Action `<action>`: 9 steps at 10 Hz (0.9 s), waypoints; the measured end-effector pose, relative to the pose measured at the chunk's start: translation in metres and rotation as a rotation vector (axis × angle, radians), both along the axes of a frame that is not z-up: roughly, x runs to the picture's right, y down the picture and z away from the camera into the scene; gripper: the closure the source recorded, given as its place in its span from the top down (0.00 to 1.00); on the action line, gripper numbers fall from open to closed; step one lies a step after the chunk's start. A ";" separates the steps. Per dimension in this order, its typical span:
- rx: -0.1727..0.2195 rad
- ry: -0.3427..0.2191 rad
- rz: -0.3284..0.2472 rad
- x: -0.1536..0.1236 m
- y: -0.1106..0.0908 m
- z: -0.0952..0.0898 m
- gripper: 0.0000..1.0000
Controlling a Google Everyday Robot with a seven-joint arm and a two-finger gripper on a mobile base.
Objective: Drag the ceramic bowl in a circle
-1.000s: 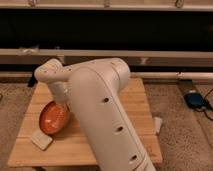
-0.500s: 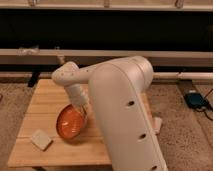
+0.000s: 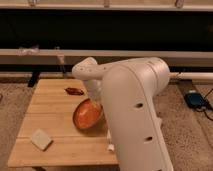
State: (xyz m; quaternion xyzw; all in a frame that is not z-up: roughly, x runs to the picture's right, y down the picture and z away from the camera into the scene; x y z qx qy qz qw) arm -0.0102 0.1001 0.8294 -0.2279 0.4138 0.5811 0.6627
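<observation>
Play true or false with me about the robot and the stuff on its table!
1. The ceramic bowl is orange-red. True.
2. The pale sponge sits inside the bowl. False: it lies on the wooden table near the front left corner, apart from the bowl.
3. The end effector is shut on the bowl's rim, on the side towards the big white arm. True.
4. The bowl is down on the floor. False: it is held tilted over the table.
5. A small dark red thing lies on the table behind the bowl. True.
</observation>
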 end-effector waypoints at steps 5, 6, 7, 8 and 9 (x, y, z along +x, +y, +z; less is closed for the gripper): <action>0.053 -0.026 0.030 -0.063 -0.033 0.031 0.00; 0.058 -0.054 0.029 -0.089 -0.035 0.033 0.00; 0.059 -0.094 0.023 -0.120 -0.036 0.032 0.00; 0.058 -0.120 0.017 -0.136 -0.033 0.030 0.00; 0.055 -0.179 0.001 -0.166 -0.024 0.022 0.00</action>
